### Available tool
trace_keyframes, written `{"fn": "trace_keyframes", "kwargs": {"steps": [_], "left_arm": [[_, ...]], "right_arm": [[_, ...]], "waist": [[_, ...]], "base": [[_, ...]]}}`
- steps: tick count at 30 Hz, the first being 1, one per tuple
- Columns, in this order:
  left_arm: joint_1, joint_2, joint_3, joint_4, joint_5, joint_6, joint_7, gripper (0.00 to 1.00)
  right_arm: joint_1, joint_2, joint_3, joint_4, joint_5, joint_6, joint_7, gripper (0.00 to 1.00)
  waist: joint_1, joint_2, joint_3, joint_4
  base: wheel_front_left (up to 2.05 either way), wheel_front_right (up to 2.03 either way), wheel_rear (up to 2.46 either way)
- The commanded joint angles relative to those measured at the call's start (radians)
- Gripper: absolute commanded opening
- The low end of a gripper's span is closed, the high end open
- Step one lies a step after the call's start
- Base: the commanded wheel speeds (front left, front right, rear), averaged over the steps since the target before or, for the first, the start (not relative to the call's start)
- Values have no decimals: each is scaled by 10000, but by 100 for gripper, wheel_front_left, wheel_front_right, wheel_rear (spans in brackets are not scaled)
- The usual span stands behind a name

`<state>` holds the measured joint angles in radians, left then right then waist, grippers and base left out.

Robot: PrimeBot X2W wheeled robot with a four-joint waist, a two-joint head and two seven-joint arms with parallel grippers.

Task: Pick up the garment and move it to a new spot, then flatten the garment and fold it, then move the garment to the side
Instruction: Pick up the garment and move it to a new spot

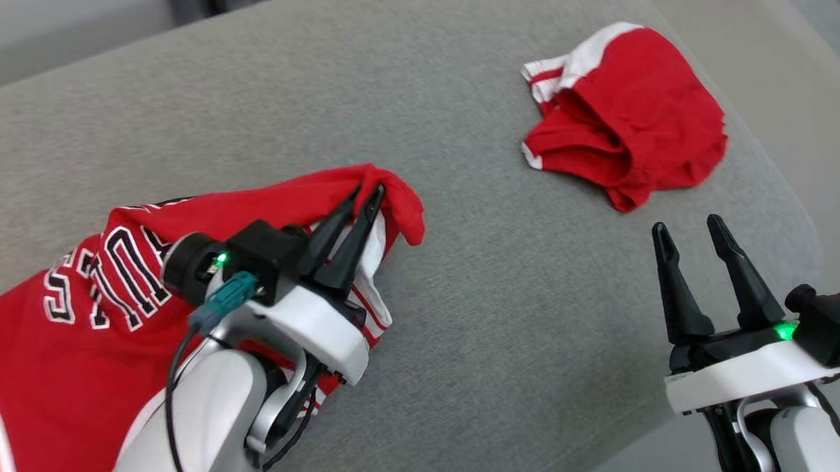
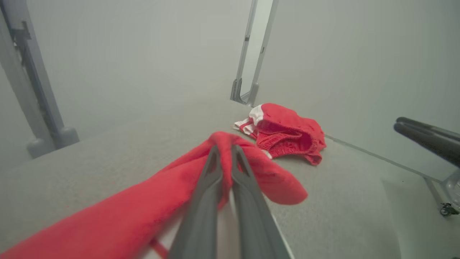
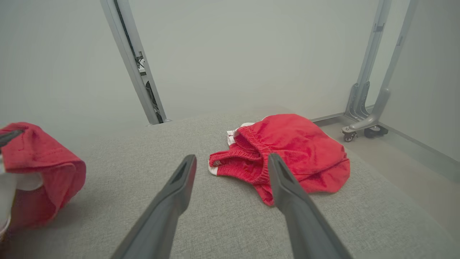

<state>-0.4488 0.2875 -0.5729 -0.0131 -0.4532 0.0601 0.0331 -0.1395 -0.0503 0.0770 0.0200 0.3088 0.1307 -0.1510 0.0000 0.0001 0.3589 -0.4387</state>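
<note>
Grips a bunched red fold of the jersey (image 1: 61, 360) in the left claw (image 1: 368, 194), fingers pinched fully together on the cloth, with a loose flap hanging just past the tips. Leaves the rest of the garment draped beneath the left forearm and trailing toward the lower left of the head view, lettering up, over the grey upholstered surface (image 1: 507, 317). Holds the right claw (image 1: 685, 225) spread wide and empty at the near right, well apart from the jersey. Shows also a crumpled pair of red shorts (image 1: 632, 110) with white trim near the far right corner, untouched.

Looks like the carry part of the first step: picking the jersey up and shifting it to a fresh spot.

To do it well:
- Raise the left claw high enough to bring the trailing cloth off the surface rather than dragging and twisting it.
- Aim for the open grey stretch in the middle, stopping short of the shorts to avoid tangling the two.
- Move slowly and without jerks, given so small a pinch of cloth.
- Mind the fabric lying under the forearm, likely to snag on the wrist cable.
- Bring the right claw in for a second corner or edge, letting the jersey hang open and land flatter.
- Lower before releasing, never dropping from height.
</note>
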Motion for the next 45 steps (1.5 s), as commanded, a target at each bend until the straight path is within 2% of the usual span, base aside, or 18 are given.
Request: {"fn": "trace_keyframes", "kwargs": {"steps": [1, 7, 10, 11, 12, 20, 25, 31, 32, 37, 45], "left_arm": [[-253, -45, -44, 460, -101, -151, -57, 0], [-777, -630, -436, 2897, -203, -736, -516, 0], [-901, -770, -519, 3431, -181, -879, -713, 0], [-975, -856, -572, 3625, -125, -904, -833, 28], [-1025, -932, -622, 3751, -95, -942, -955, 100], [-975, -1380, -857, 3750, -71, -1114, -2034, 100], [-610, -1282, -433, 3075, -228, -759, -2504, 100], [-13, -770, 567, 2254, -431, -46, -2793, 100], [208, -540, 936, 2013, -500, 175, -2845, 100], [1033, 114, 1984, 1526, -620, 715, -2930, 100], [2444, 790, 3064, 801, -571, 898, -2968, 100]], "right_arm": [[-197, -20, 78, 106, 85, 1, -141, 100], [-343, -26, 129, 437, 215, 1, -382, 100], [-402, -26, 122, 480, 189, 1, -416, 100], [-407, -31, 68, 508, 148, 1, -433, 100], [-404, -29, 43, 531, 116, 1, -436, 100], [-413, -37, -328, 465, -302, 1, -193, 100], [-368, -34, -580, 244, -542, 1, 87, 100], [-297, -34, -682, -52, -934, 1, 455, 100], [-268, -34, -662, -126, -1047, 1, 542, 100], [-153, -33, -555, -110, -1233, 1, 688, 100], [133, -35, -605, 1, -1553, 1, 891, 100]], "waist": [[0, -1, 445, -442], [0, -1, 587, -462], [0, -1, 562, -354], [0, -1, 536, -268], [0, -1, 502, -184], [0, -1, -176, 938], [0, -1, -609, 1826], [0, -1, -1023, 2763], [0, -1, -1149, 2999], [0, -1, -1473, 3432], [0, -1, -2027, 3867]], "base": [[0, 0, 0], [0, 0, 0], [0, 0, 0], [0, 0, 0], [0, 0, 0], [0, 0, 0], [0, 0, 0], [0, 0, 0], [0, 0, 0], [0, 0, 0], [0, 0, 0]]}}
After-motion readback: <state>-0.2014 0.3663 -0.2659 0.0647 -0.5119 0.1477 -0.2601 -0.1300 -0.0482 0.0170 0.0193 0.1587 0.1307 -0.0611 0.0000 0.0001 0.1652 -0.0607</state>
